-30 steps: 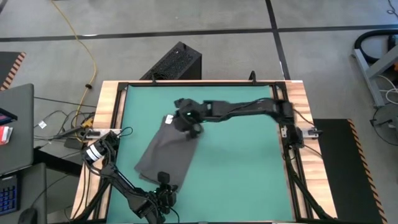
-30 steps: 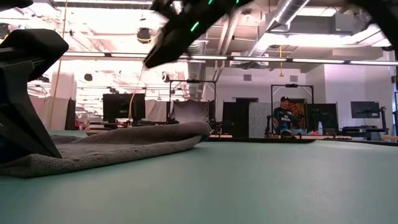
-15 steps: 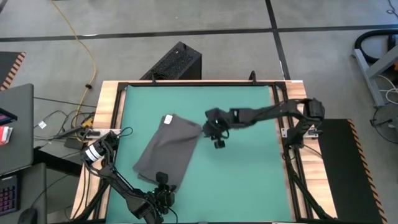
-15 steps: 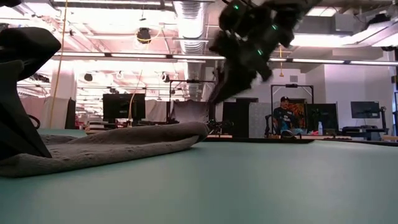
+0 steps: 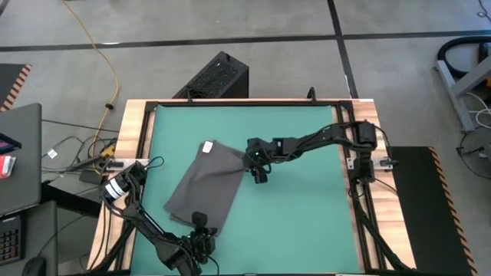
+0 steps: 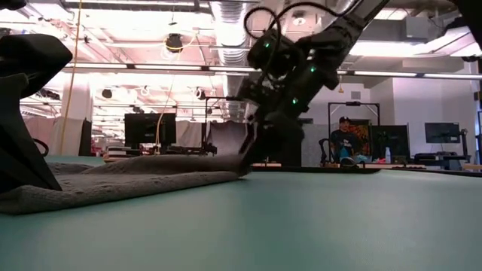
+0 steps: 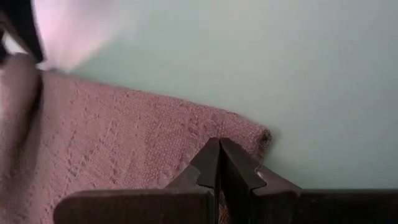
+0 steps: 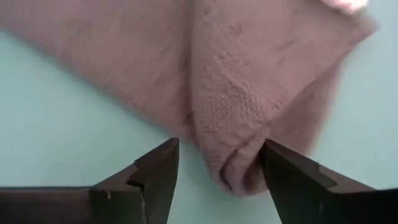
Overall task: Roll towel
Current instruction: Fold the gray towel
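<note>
The dark grey towel (image 5: 203,186) lies flat on the green tabletop, slanting from far right to near left, with its white label (image 5: 207,147) at the far edge. My right gripper (image 5: 258,167) is open and low at the towel's far right corner (image 8: 233,165). That corner is a bunched fold and lies between the two fingers. The gripper also shows in the low view (image 6: 252,154), at the towel's end. My left gripper (image 7: 219,158) is shut at the towel's near corner (image 5: 205,225), by the table's near edge. My left gripper's shut fingertips (image 7: 211,155) sit on the towel just inside its near corner (image 7: 258,137), coming from the table's near side. I cannot tell whether cloth is caught between them. My right gripper slants down from the table's right. One finger (image 8: 280,165) lies against the side of the bunched corner fold (image 8: 245,171); the other (image 8: 158,168) stands clear of it. The towel stays on the table.
Bare green tabletop (image 5: 307,215) lies to the right of and nearer than the towel. A wooden frame (image 5: 130,153) rims the table. A black box (image 5: 215,77) stands on the floor beyond the far edge. A person (image 6: 345,143) sits far off in the room.
My right gripper left the towel's far part, swung out toward the table's right and rose. It has now come back toward the towel's far right corner and dropped low beside it. The towel has stayed spread where it was.
</note>
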Controlling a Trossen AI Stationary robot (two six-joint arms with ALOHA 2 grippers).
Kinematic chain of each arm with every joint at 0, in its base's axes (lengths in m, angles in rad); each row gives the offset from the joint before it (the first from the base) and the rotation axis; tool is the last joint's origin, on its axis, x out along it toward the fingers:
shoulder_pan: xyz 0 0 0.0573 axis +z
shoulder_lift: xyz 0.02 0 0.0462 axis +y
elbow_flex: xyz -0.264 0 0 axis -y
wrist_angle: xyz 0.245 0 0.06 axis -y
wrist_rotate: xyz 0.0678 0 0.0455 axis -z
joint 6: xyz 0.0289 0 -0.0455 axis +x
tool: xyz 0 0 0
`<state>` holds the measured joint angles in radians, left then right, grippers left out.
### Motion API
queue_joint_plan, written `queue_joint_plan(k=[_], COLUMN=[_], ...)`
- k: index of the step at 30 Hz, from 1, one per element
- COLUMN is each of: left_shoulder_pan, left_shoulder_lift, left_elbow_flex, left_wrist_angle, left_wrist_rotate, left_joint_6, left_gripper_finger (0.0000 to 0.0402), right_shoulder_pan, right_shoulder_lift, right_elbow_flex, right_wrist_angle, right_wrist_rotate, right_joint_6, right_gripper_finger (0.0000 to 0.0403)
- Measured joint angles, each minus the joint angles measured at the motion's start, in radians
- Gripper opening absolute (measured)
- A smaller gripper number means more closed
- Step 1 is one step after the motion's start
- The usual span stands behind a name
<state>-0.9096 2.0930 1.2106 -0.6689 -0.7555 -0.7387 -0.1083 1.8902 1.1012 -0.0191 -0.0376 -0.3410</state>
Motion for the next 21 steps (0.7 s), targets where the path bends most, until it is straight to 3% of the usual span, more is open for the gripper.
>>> queue_joint_plan(k=[7, 12, 21], left_shoulder_pan=[-0.001, -0.004, -0.004], left_shoulder_lift=[0.0, 0.0, 0.0], left_elbow_flex=[0.0, 0.0, 0.001], left_wrist_angle=[0.0, -0.001, -0.001], left_wrist_rotate=[0.0, 0.0, 0.0], left_joint_6=[-0.005, -0.009, -0.01], left_gripper_finger=[0.0, 0.0, 0.0], right_shoulder_pan=[0.014, 0.008, -0.023], right_shoulder_lift=[0.008, 0.004, 0.004], right_elbow_flex=[0.046, 0.067, 0.074], right_wrist_angle=[-0.023, -0.034, -0.023], right_wrist_rotate=[0.011, 0.02, 0.143], right_joint_6=[-0.006, -0.007, -0.06], right_gripper_finger=[0.0211, 0.0141, 0.0015])
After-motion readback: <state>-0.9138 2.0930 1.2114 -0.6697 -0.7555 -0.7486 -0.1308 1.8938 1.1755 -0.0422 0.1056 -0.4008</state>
